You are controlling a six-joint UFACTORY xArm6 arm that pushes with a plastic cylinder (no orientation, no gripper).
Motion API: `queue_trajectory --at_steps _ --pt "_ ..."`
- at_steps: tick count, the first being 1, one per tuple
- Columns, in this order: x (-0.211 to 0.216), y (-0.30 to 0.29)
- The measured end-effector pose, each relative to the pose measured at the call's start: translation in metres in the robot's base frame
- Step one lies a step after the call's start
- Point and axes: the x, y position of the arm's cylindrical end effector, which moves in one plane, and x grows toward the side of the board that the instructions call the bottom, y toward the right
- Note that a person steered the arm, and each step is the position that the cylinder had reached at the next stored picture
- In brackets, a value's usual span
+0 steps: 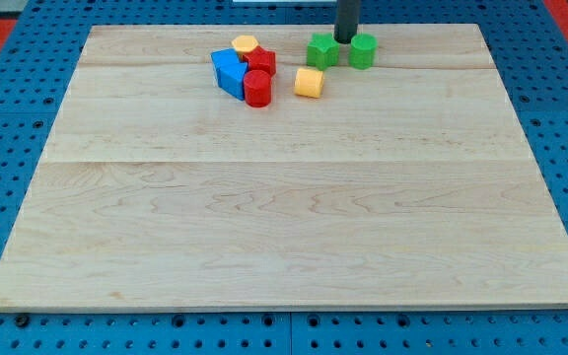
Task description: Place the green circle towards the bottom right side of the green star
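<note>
The green star (322,50) lies near the view's top, right of centre. The green circle (363,50) stands just to its right, level with it. My tip (345,40) comes down from the view's top and ends between the two green blocks, slightly behind them, close to both.
A cluster lies to the left: a yellow block (245,45), a red block (261,61), a red cylinder (256,89) and blue blocks (229,71). A yellow block (309,82) sits below the green star. The wooden board (284,197) has its top edge just behind the blocks.
</note>
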Motion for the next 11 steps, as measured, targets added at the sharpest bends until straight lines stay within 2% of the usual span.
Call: queue_trajectory --at_steps 2,3,4,5,6,7,9,11 --pt "0.020 -0.023" --pt "0.013 -0.028" --pt "-0.011 0.026" --pt "-0.011 0.073" --pt "-0.004 0.087" --pt "0.031 0.076" --pt "0.031 -0.036" --pt "0.023 0.001"
